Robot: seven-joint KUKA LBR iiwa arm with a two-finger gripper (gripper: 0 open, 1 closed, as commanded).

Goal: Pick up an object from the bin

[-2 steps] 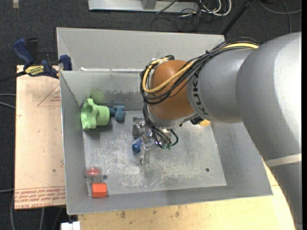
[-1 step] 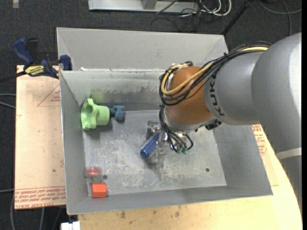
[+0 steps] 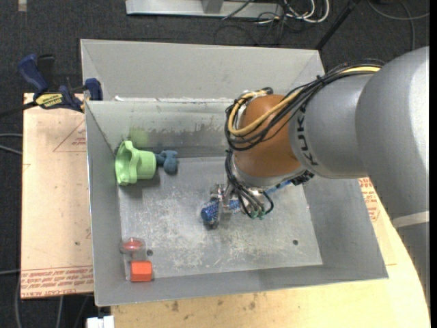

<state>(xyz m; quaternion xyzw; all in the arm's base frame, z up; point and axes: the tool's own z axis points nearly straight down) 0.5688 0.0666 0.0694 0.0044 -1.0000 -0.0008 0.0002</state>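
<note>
Near left corner: a small orange-red plastic cube [image 3: 141,271] sits on the floor of the grey metal bin [image 3: 205,255], close to both the near wall and the left wall.
Just behind the cube: a small round pinkish, see-through piece [image 3: 132,244] lies on the floor, near the cube but not touching it.
Middle of the floor: a small blue lumpy thing with shiny patches [image 3: 209,214] lies by itself, well apart from the other things in the bin.
Gripper: the gripper [image 3: 231,205] is down low over the bin floor, right against the blue lumpy thing's right side. From here I cannot tell whether it is open or closed, or whether it has hold of the blue thing. Wires and bits of metal crowd that spot.
Wrist: a rounded orange cover [image 3: 263,139] sits straight above the gripper, with yellow and black cables looped over it.
Arm: the thick grey arm [image 3: 369,121] comes in from the right, over the bin's right wall.
Far left: a chunky bright green plastic piece with a flared end [image 3: 133,162] lies against the left wall, near the far wall.
Beside the green piece: a small dull blue-grey lump [image 3: 167,161] rests just at its right, at the foot of the far wall.
</note>
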